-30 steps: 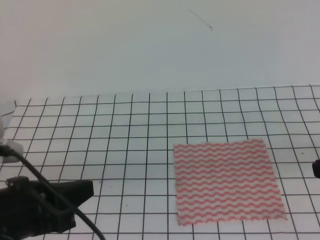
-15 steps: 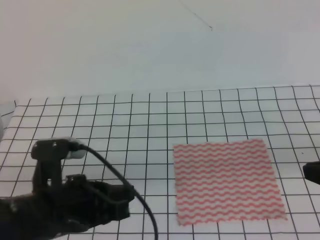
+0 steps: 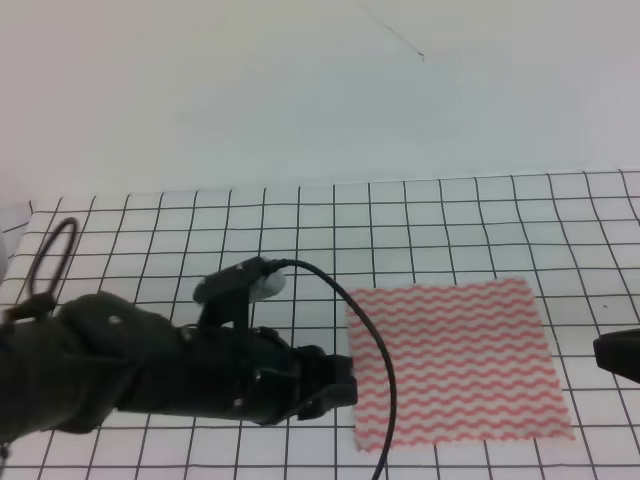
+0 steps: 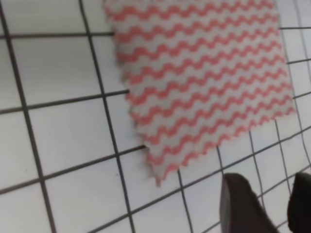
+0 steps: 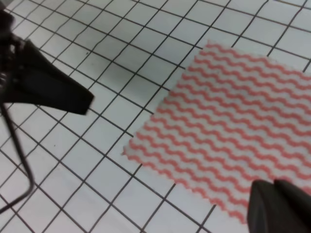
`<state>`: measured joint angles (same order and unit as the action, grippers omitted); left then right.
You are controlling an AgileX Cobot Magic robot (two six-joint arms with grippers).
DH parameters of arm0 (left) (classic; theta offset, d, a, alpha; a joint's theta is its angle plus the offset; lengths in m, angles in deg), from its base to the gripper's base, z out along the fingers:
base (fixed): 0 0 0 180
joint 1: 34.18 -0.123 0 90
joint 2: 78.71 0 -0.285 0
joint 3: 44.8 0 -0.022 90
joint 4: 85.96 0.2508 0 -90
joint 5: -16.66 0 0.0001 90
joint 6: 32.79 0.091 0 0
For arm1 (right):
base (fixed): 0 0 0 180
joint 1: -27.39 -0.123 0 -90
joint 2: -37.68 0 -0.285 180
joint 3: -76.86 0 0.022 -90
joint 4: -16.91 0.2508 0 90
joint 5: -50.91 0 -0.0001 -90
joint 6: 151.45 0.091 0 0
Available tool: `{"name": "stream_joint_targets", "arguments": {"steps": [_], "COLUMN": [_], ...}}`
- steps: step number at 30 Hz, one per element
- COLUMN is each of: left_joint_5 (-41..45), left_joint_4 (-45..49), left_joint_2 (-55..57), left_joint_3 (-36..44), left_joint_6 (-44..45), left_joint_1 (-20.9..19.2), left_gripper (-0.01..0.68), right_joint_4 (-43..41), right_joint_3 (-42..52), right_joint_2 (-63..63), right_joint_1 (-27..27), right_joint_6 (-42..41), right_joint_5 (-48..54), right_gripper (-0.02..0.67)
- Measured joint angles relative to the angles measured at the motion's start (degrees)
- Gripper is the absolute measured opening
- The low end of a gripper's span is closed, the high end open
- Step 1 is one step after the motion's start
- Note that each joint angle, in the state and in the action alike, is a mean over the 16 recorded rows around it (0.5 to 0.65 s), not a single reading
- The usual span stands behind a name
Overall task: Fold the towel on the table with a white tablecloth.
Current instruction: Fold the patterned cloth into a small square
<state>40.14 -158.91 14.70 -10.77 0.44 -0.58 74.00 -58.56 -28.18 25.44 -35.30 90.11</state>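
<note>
I see the thin rectangular towel with pink-red and white wavy stripes (image 3: pixel 455 362) lying flat and unfolded on the right half of the desk, its long axis running left to right across the white tablecloth with the thin black grid (image 3: pixel 300 230). The left jaws (image 3: pixel 335 385) sit just beside the towel's left edge, low over the desk; the towel lies directly to their right. I judge the left arm the nearer one to a corner. The right jaws (image 3: pixel 620 355) enter only at the frame edge, near the towel's right side. In the left wrist view, the near-left corner of the towel (image 4: pixel 158 177) shows clearly, with two dark fingertips (image 4: pixel 240 204) set apart, so I read the left jaws as released. The right wrist view shows only part of the towel (image 5: pixel 233 131) and the left arm beyond it; the dark fingertips (image 5: pixel 279 206) there overlap, so I cannot tell the right jaws' state.
</note>
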Motion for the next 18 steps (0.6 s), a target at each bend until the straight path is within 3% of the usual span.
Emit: {"name": "stream_joint_targets", "arguments": {"steps": [10, 18], "left_joint_5": [1.5, 3.1], "left_joint_4": [-2.9, 0.2], "left_joint_2": [11.9, 15.8], "left_joint_3": [-4.2, -5.6], "left_joint_6": [-3.3, -6.5], "left_joint_1": [0.0, 0.0], "left_gripper": [0.234, 0.232], "right_joint_4": [0.5, 0.8], "right_joint_3": [0.0, 0.0], "right_joint_2": [0.0, 0.0], "right_joint_1": [0.0, 0.0], "right_joint_6": [0.2, 0.2], "right_joint_5": [1.4, 1.8], "right_gripper": [-0.001, -0.001]}}
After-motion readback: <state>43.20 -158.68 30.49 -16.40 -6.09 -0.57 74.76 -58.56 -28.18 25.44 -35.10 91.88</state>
